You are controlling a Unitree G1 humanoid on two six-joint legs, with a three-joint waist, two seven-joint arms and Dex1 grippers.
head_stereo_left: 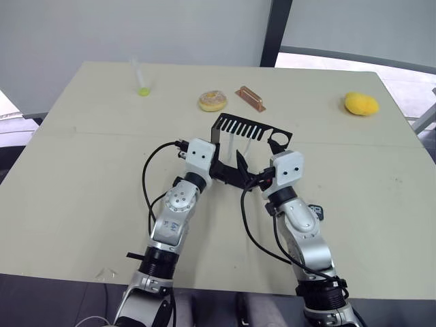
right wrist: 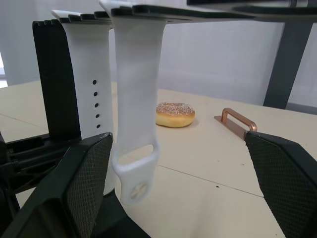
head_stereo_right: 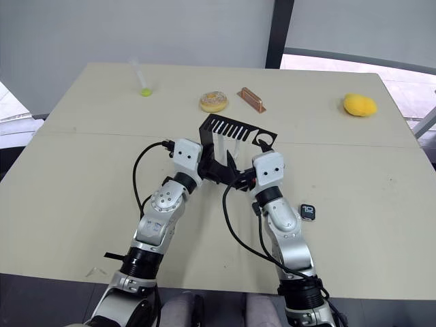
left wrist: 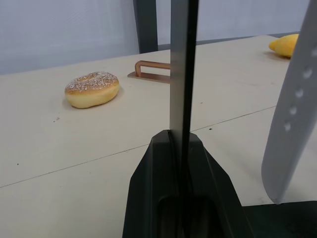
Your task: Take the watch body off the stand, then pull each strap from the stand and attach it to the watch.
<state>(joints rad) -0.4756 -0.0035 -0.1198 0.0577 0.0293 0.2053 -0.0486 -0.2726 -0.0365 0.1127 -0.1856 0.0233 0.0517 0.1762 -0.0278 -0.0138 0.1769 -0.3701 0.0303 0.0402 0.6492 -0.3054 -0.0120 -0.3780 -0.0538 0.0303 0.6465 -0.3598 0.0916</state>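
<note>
The black stand is upright mid-table, its slotted top plate overhead in the right wrist view. Two white straps hang from the slots: one with a row of holes and a plain one. My left gripper is shut on the stand's thin upright, with the holed strap hanging beside it. My right gripper is open just in front of the straps, and the plain strap hangs close to one of its fingers. The watch body lies flat on the table beside my right forearm.
Behind the stand lie a sugared donut and a copper handle. A yellow lemon-like object sits at the far right. A small tube with green contents is at the far left. The table's front edge runs below my arms.
</note>
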